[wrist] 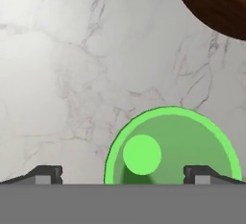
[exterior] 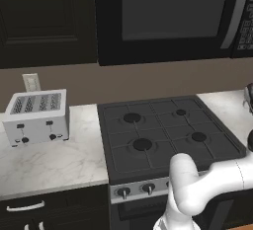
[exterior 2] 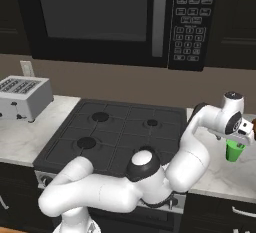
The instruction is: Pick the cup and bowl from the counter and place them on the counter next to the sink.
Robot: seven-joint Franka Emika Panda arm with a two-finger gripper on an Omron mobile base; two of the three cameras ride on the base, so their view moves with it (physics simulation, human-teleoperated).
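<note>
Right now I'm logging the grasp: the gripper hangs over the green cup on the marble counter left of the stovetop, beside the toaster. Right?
Not quite. The cup stands on the counter right of the stovetop, as the right base view shows; the toaster is on the far side. The gripper does hang over it.

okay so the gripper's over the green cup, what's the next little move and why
Probably shift the gripper sideways toward the cup, then descend. In the hand view the cup sits off-centre, its rim under one fingertip, with the jaws spread wide and the bowl well apart.

Microwave keypad [exterior 2: 191, 24] markings seemingly too small.
</note>
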